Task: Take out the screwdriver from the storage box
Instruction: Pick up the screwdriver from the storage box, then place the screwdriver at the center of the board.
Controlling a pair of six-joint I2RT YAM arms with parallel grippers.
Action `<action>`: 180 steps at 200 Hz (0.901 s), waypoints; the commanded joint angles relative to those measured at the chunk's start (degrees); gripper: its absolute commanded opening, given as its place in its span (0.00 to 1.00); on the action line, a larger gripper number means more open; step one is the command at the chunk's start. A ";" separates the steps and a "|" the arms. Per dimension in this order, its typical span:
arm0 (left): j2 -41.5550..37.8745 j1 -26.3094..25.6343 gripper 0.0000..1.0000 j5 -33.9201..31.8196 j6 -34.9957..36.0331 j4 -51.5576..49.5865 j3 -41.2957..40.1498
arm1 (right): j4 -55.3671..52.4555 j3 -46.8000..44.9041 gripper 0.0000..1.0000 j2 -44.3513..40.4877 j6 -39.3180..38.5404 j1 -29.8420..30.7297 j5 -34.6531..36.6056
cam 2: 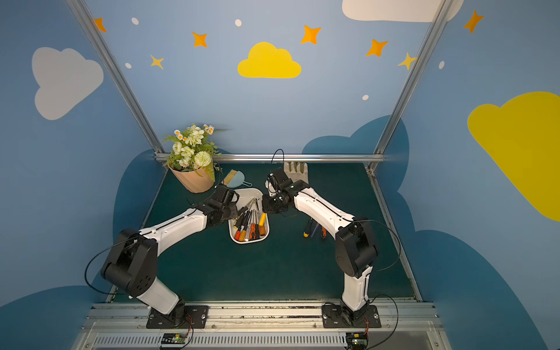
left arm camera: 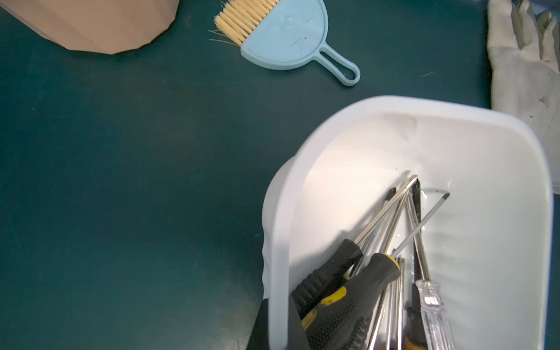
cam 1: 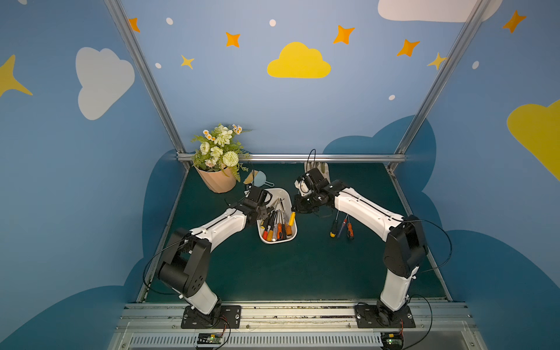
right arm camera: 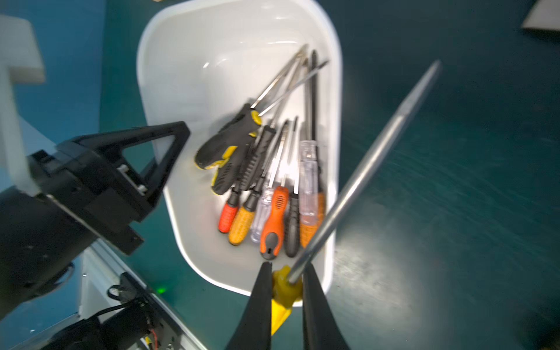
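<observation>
The yellow-handled screwdriver (right arm camera: 363, 169) is clamped by its handle in the jaws of the right gripper (right arm camera: 287, 272). Its shaft juts ahead of them across a corner of the storage box (right arm camera: 188, 75). The left gripper (left arm camera: 278, 309) pinches that box's side wall between its jaws, and most of the other screwdrivers (right arm camera: 274, 218) lie inside the box.

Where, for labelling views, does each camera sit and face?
Top views: above the bases, facing down at the storage box; left arm, right arm.
Left wrist: on left arm, facing box wall; left end effector clamps it.
Right wrist: on right arm, facing into the box; right end effector grips yellow screwdriver.
Shared: the box.
</observation>
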 commanded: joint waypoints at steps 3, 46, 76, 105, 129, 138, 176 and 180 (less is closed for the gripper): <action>-1.19 0.50 0.02 -0.98 -0.38 2.93 2.78 | -8.36 -0.32 0.00 -1.72 -5.82 -3.06 4.52; -1.34 0.56 0.02 -1.04 -0.30 2.93 2.76 | -17.49 2.29 0.00 3.84 -10.53 -8.42 8.79; -1.45 0.65 0.02 -0.82 -0.31 3.02 2.76 | -20.33 3.50 0.00 7.94 -11.10 -10.38 10.51; -1.31 0.72 0.02 -0.45 -0.39 3.02 2.84 | -20.83 4.66 0.00 11.66 -11.58 -11.57 11.65; -1.34 0.73 0.02 -0.01 -0.13 2.96 2.95 | -22.03 6.30 0.00 14.94 -12.15 -12.11 12.32; -1.33 0.73 0.02 -0.10 -0.14 2.93 2.97 | -22.05 6.65 0.00 15.69 -12.30 -12.14 12.83; -1.35 0.67 0.02 -0.09 -0.17 2.93 3.01 | -22.84 8.75 0.00 18.48 -13.56 -12.59 14.37; -1.38 0.67 0.02 -0.09 -0.14 2.98 2.95 | -23.17 9.19 0.00 18.92 -13.63 -12.60 14.55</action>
